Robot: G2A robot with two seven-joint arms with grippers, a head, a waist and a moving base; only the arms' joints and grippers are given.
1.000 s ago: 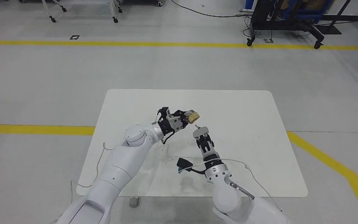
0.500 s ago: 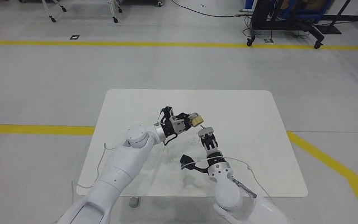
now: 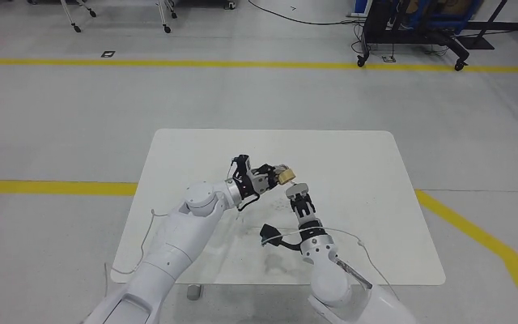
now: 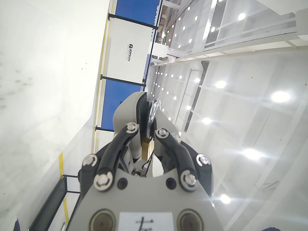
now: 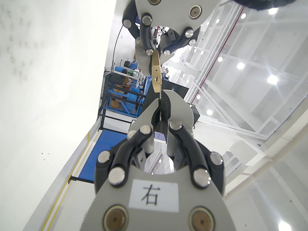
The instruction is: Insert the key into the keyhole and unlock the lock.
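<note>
A brass padlock point(image 3: 282, 172) is held above the white table point(image 3: 356, 162), with my left gripper point(image 3: 273, 176) shut on it. In the left wrist view its brass body point(image 4: 147, 149) and silver shackle point(image 4: 153, 112) sit between the fingers. In the right wrist view the padlock point(image 5: 155, 72) turns its keyhole point(image 5: 157, 80) toward my right gripper point(image 5: 160, 97). That gripper is shut on the key point(image 5: 159, 105), seen edge-on as a thin strip. The key's tip lies just short of the padlock's near end, a little off the keyhole. My right gripper point(image 3: 298, 192) stands close beside the padlock.
A white cable point(image 3: 356, 239) runs over the table by the right arm. Open table surface lies to the far side and right. Wheeled carts and racks point(image 3: 413, 32) stand on the floor beyond, behind a yellow line.
Both grippers shifted slightly right during the first half second, bringing key and padlock closer together. Since then nothing has visibly moved.
</note>
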